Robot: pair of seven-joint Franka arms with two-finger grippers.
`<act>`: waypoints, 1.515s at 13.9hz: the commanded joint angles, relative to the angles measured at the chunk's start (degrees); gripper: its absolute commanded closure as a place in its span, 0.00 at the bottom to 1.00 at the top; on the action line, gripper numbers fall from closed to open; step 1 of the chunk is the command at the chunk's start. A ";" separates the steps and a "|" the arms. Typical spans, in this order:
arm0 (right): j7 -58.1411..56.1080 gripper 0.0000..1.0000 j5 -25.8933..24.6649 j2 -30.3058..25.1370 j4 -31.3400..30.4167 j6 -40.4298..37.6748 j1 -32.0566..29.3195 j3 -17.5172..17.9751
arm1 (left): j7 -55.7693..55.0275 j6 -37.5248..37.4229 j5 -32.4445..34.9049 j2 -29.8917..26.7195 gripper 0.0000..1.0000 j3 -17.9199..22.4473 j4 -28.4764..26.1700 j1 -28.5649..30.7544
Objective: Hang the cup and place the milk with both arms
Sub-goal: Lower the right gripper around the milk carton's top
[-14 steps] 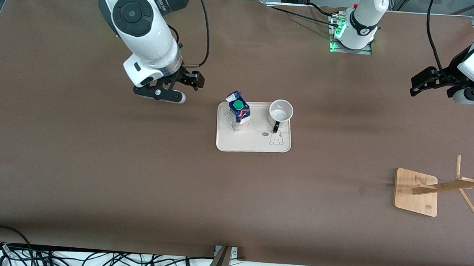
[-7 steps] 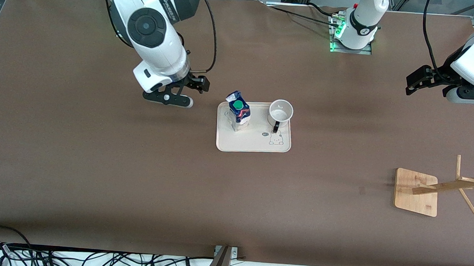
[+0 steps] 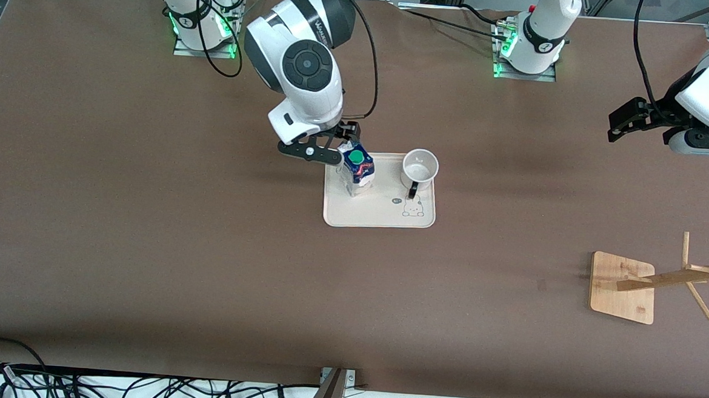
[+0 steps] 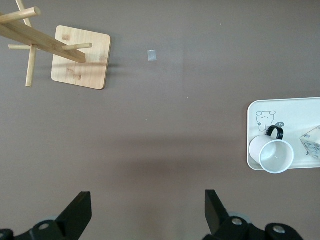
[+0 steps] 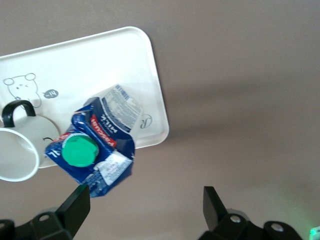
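Note:
The milk (image 3: 357,167), a blue carton with a green cap, stands on the cream tray (image 3: 378,215). The white cup (image 3: 420,166) stands beside it on the tray, its black handle toward the front camera. My right gripper (image 3: 349,135) is open and empty, up over the tray's edge next to the milk's top. In the right wrist view the milk (image 5: 95,150) lies by one finger, not between the two, and the gripper (image 5: 145,200) is over bare table. My left gripper (image 3: 624,121) is open and empty (image 4: 147,205), waiting over the table at the left arm's end.
A wooden cup rack (image 3: 623,286) with slanted pegs stands at the left arm's end, nearer the front camera than the tray; it also shows in the left wrist view (image 4: 80,55). Cables run along the table's front edge.
My right arm has swung from the right arm's end toward the tray and now has its gripper beside the milk. The left arm has hardly moved.

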 commanded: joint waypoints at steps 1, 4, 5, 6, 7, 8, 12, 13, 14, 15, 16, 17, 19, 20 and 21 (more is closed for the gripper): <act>-0.19 0.00 1.56 1.12 1.97 -0.15 0.13 0.50 | 0.19 -1.38 -0.09 0.30 0.00 0.02 1.53 0.20; -3.88 0.00 1.47 1.30 1.88 -0.15 0.13 1.83 | -0.16 -1.20 -0.09 0.39 0.00 -0.06 1.53 0.12; -6.07 0.00 1.56 1.39 1.88 -0.15 0.13 1.83 | -0.16 -1.11 0.00 0.48 0.00 -0.15 1.53 0.12; -7.57 0.00 1.56 1.39 1.88 -0.24 0.13 1.83 | -0.16 -1.11 -0.09 0.48 0.00 -0.15 1.53 0.12; -9.24 0.00 1.47 1.39 1.88 -0.33 0.13 1.83 | -0.16 -1.11 -0.09 0.48 0.00 -0.15 1.53 0.12; -12.04 0.00 1.38 1.39 1.88 -0.33 0.13 1.83 | -0.16 -0.85 -0.09 0.57 0.00 -0.15 1.53 0.12; -16.63 0.00 1.64 1.65 1.88 0.02 0.13 1.91 | -0.07 -0.85 -0.09 0.57 0.00 -0.06 1.53 -0.06; -17.86 0.00 1.73 1.83 1.88 0.28 0.22 1.92 | 0.54 -1.11 0.00 0.39 0.00 0.02 1.53 0.03; -19.17 0.00 1.65 2.18 1.88 1.16 0.83 1.92 | 0.55 -1.46 0.00 0.13 0.00 -0.15 1.44 0.03; -20.06 0.00 1.65 2.70 1.88 1.95 1.01 1.92 | 0.63 -1.64 0.00 0.22 0.00 -0.15 1.53 0.03; -20.50 0.00 1.65 2.97 1.88 2.48 1.62 1.92 | 0.55 -1.55 0.00 0.22 0.00 -0.06 1.53 0.03; -20.85 0.00 1.65 3.41 1.88 3.00 1.89 1.92 | 0.55 -1.64 0.00 0.22 0.00 -0.06 1.53 0.03; -21.38 0.00 1.65 3.58 1.88 3.97 2.50 2.09 | 0.63 -1.64 -0.09 0.13 0.00 0.02 1.53 0.29; -21.56 0.00 1.65 3.59 1.80 4.50 2.59 2.35 | 0.64 -1.64 0.00 0.22 0.00 0.11 1.53 0.29; -23.04 0.00 1.47 3.76 1.71 4.59 2.59 2.35 | 0.64 -1.64 -0.09 0.22 0.00 0.11 1.53 0.38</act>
